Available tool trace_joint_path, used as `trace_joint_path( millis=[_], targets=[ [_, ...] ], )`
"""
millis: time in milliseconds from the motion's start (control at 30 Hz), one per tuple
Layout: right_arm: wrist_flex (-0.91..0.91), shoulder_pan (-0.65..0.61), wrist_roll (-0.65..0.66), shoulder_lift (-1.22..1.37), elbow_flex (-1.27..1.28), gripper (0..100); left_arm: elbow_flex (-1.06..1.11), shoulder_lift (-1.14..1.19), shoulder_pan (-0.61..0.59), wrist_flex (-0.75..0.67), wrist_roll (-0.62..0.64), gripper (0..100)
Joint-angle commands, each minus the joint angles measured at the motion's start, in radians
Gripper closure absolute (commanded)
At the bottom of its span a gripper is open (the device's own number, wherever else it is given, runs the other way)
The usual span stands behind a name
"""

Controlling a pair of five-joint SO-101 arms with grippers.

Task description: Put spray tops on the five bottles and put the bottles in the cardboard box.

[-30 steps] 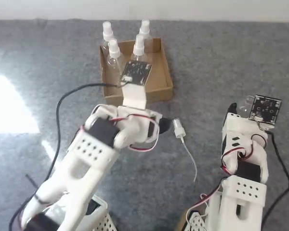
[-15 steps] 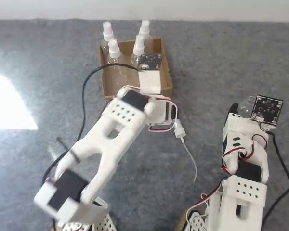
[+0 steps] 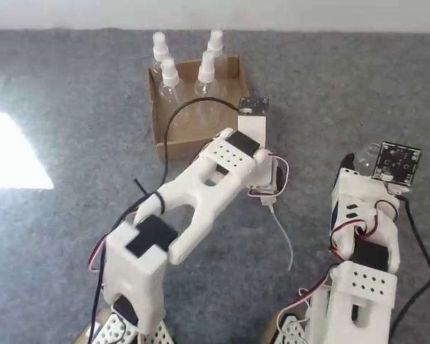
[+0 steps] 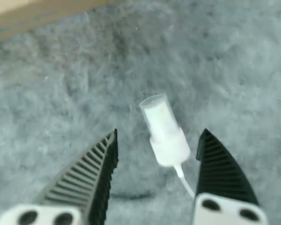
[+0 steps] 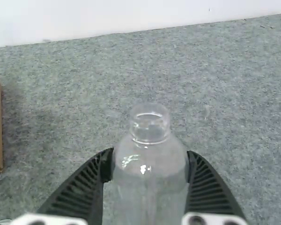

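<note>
A white spray top (image 4: 163, 133) with a thin dip tube (image 3: 283, 233) lies on the grey carpet in front of the cardboard box (image 3: 155, 107). My left gripper (image 4: 159, 136) is open and straddles it, one black finger on either side, not touching. In the high view the left arm (image 3: 215, 172) stretches over the spray top and hides most of it. My right gripper (image 5: 150, 157) is shut on a clear bottle (image 5: 150, 123) with no top, held upright at the right of the table (image 3: 364, 159). Several bottles with spray tops (image 3: 170, 79) stand in the box.
Grey carpet covers the table, with a bright patch of light (image 3: 11, 154) at the left. White perforated parts of the arms' bases sit at the near edge. A black cable (image 3: 175, 118) loops from the left arm over the box's front.
The left arm has come down and a little to the right, ending over the spray top. The right arm and its bottle have not moved.
</note>
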Motion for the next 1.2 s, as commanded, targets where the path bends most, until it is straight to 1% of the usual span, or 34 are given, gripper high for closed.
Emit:
trace_joint_path(
  millis=[0,267,467,667,833,900,1000,1167],
  targets=[
    [0.001,0.012,-0.009,-0.033,-0.08,88.1,-0.082,0.044,0.006,0.002,0.021,75],
    [0.001,0.012,-0.009,-0.033,-0.08,88.1,-0.154,0.149,0.003,0.006,0.023,75],
    [0.001,0.01,-0.009,-0.033,-0.08,88.1,-0.173,0.163,0.002,0.006,0.018,86],
    [0.001,0.01,-0.009,-0.033,-0.078,88.1,-0.17,0.164,0.002,0.011,0.015,88],
    [0.001,0.01,-0.009,-0.033,-0.077,88.1,-0.17,0.161,0.0,0.026,-0.057,89],
    [0.001,0.01,-0.009,-0.033,-0.077,88.1,-0.17,0.158,-0.003,0.028,-0.069,91],
    [0.001,0.01,-0.009,-0.033,-0.077,88.2,-0.168,0.155,-0.021,0.028,-0.071,99],
    [0.001,0.01,-0.009,-0.033,-0.077,88.3,-0.173,0.153,-0.02,0.074,-0.133,99]
  ],
)
